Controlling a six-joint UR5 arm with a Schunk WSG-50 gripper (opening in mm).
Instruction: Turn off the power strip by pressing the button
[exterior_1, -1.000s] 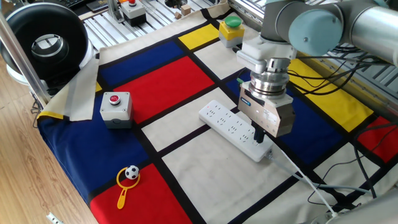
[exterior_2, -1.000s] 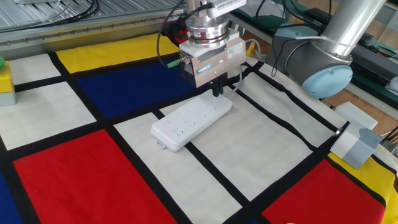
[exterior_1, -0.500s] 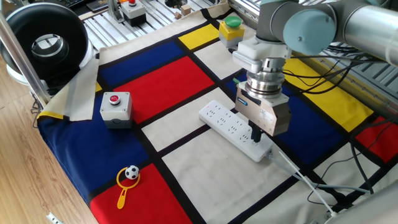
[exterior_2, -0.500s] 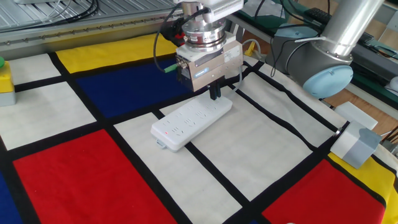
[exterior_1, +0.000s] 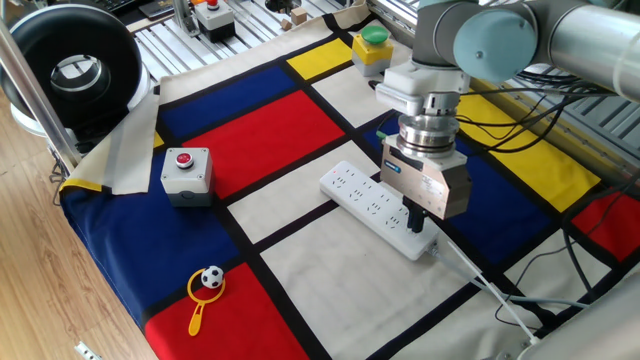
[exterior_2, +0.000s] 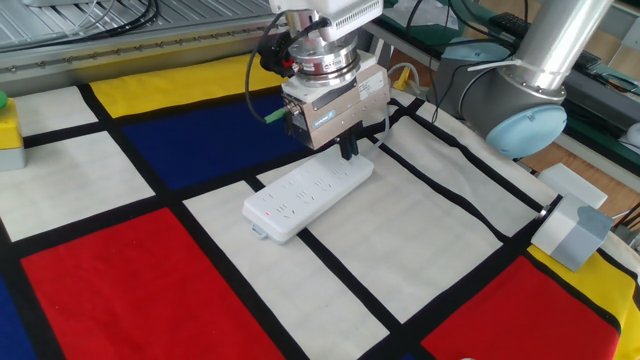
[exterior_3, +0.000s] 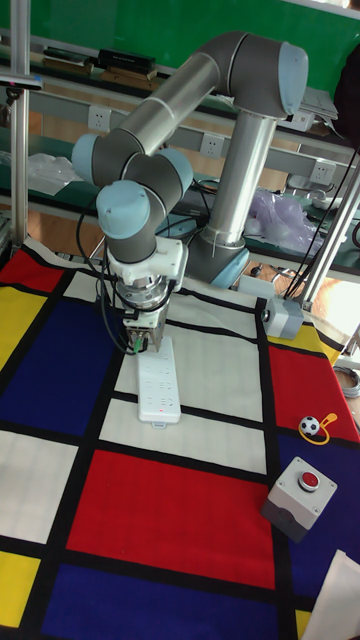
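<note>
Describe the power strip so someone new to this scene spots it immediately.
Start at the colour-block cloth covering the table and find the white rectangle near its middle, under the arm's end effector. The power strip lies flat there: a long white bar with rows of socket holes and a white cable, unlike the boxy red button and green button.

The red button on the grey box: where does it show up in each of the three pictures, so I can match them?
One fixed view: the red button on the grey box sits left of centre, on the blue patch.
The other fixed view: not in the picture.
Tall fixed view: the box is at the lower right.
Shared landmark: the white power strip, in the middle of all three.
</note>
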